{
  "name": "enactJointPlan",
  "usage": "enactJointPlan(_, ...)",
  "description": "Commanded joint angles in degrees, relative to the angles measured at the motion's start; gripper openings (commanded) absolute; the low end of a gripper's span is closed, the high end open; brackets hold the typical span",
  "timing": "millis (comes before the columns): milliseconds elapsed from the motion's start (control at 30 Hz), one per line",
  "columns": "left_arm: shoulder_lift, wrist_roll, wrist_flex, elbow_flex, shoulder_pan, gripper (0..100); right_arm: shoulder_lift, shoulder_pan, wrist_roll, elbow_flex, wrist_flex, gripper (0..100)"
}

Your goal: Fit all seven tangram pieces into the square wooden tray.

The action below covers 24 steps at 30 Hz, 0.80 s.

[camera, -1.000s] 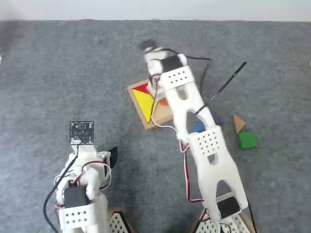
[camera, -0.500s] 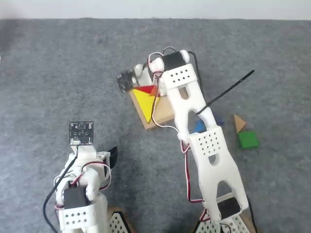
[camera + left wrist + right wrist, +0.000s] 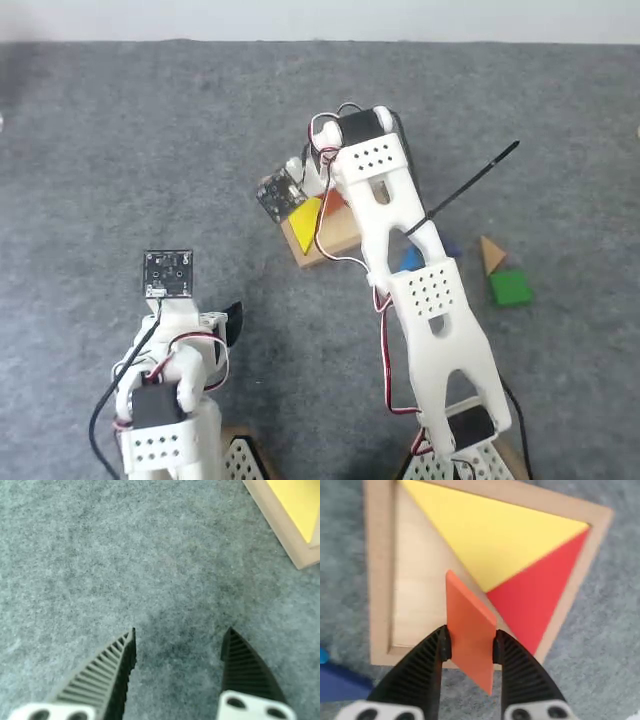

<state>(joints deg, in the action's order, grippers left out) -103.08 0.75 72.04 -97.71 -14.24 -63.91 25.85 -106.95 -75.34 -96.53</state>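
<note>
Change on record: the right arm's wrist has swung round from the far edge of the tray (image 3: 308, 256) and come in over it, so that its wrist camera (image 3: 281, 195) now sits above the tray's far-left corner; the left arm and the loose pieces are unmoved. Right jaws: clamped on the orange parallelogram (image 3: 470, 612), pressing its two long sides. Orange parallelogram: held over the tray, long axis running straight out along the jaws; far tip over the bare wood beside the yellow triangle (image 3: 490, 540), near end overhanging the tray rim; whether it touches the tray floor cannot be told. Tray contents: yellow and red triangles seated edge to edge; bare wood beside the yellow one, directly alongside the held piece. Judgement: the open space lies just ahead of and beside the jaws, so seating likely needs a short push inward, off the rim, and a little turn to lie along the yellow edge. Left jaws: apart, holding nothing, over bare grey surface (image 3: 100, 555), well short of the tray. Awaiting, on the surface beyond the right arm: blue piece (image 3: 409, 260), darker blue piece (image 3: 450, 247), tan triangle (image 3: 491, 252), green square (image 3: 509, 288); the right arm is nearer to all.
</note>
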Motion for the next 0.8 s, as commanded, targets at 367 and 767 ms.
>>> enactJointPlan(367, -1.23, -0.44, 0.26, 1.27, 0.00, 27, 0.75, -1.98, -5.71, -2.64, -5.49, 0.9)
enactJointPlan(767, -1.23, -0.44, 0.26, 1.27, 0.00, 27, 0.84, -1.89, 0.44, -2.99, -5.49, 13.3)
